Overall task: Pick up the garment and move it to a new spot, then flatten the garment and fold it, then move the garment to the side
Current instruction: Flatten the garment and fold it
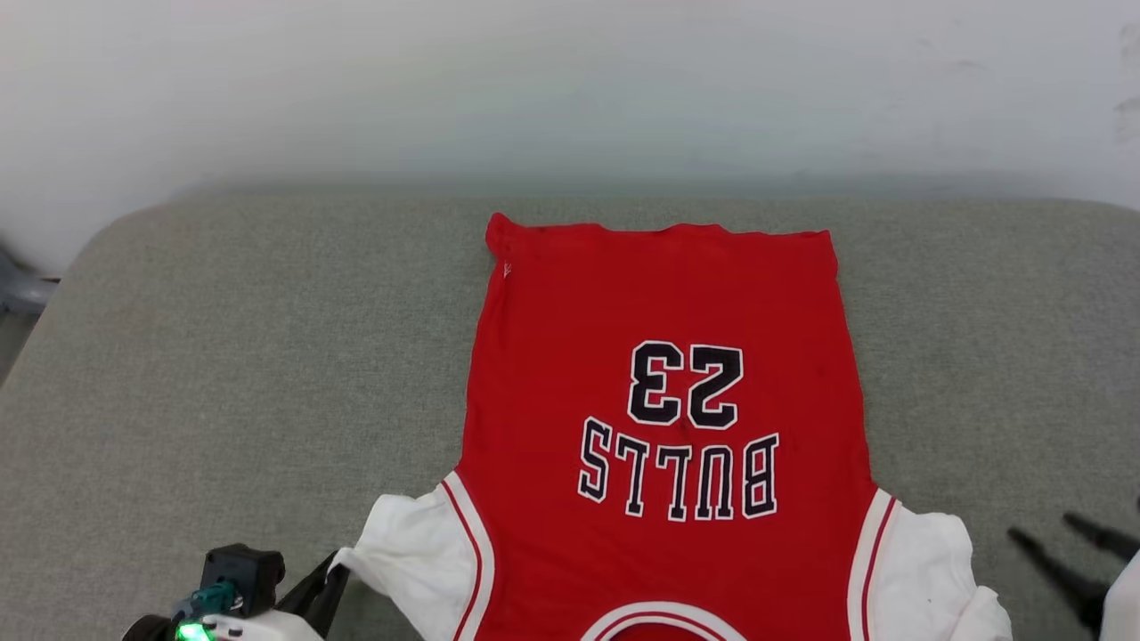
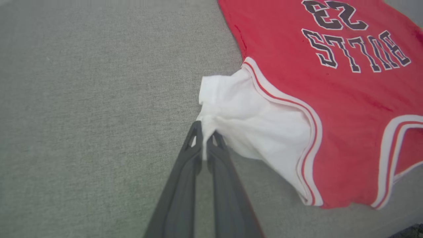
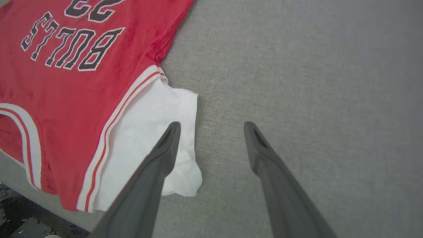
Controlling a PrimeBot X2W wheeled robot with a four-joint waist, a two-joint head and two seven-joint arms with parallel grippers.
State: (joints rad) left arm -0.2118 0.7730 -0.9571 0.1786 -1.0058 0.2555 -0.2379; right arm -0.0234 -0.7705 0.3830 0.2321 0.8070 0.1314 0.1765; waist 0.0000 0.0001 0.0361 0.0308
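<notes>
jersey (image 1: 663, 356) lies flat on the grey surface (image 1: 223, 356), left hand (image 2: 206, 130) pinched shut on its sleeve (image 2: 244, 112), right hand (image 3: 211, 127) wide open and empty by the other, so a one-sided tug could skew it

free: grey fabric surface (image 1: 223, 356) both sides of garment (image 1: 668, 312) | blocked: wall (image 1: 570, 89) behind

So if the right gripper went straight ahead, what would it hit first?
Probably the bare grey cushion ahead of the open right gripper. One finger overlaps the white sleeve of the jersey, so it might brush that; depth is unclear.
</notes>
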